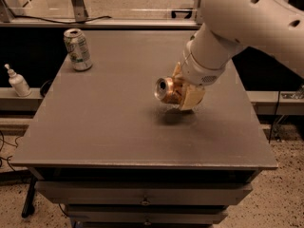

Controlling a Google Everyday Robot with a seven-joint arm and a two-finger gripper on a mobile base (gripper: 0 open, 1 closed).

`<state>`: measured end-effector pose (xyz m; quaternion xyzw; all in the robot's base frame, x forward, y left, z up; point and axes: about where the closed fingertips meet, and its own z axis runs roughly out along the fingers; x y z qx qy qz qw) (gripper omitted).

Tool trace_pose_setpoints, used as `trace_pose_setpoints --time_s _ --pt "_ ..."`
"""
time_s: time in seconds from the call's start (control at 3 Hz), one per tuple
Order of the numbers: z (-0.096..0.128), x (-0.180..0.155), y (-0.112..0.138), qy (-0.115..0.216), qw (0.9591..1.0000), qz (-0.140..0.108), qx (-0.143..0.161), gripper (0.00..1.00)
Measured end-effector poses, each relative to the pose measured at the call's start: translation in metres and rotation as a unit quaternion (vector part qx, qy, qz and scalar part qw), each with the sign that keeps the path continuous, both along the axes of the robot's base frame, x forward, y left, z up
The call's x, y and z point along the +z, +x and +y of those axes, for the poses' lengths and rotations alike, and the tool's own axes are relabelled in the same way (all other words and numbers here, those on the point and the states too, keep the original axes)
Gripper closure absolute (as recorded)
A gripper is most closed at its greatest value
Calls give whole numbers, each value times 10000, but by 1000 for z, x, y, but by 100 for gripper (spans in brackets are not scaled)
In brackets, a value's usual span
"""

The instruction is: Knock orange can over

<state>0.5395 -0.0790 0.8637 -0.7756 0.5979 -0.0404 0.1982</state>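
Observation:
The orange can [166, 90] is tipped almost onto its side near the middle of the grey table [109, 127]. Its silver top faces left towards the camera, and a shadow lies on the table just under it. My gripper [184, 90] is at the can's right end, with its tan fingers [192, 98] closed around the can's body. The white arm comes down from the upper right and hides the far right part of the table.
A white-and-green can [78, 49] stands upright at the table's back left corner. A small white pump bottle [18, 81] stands on a ledge left of the table. Drawers sit under the table's front edge.

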Motion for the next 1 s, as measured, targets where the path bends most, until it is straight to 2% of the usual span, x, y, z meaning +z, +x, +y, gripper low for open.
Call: trace_pose_setpoints --time_s 0.33,0.67,1.0 --pt "6 -14 -17 -576 9976 -2 378 100" --pt "6 -20 -26 -777 9947 109 665 87" --pt "4 -19 -30 -605 9941 315 842 64"
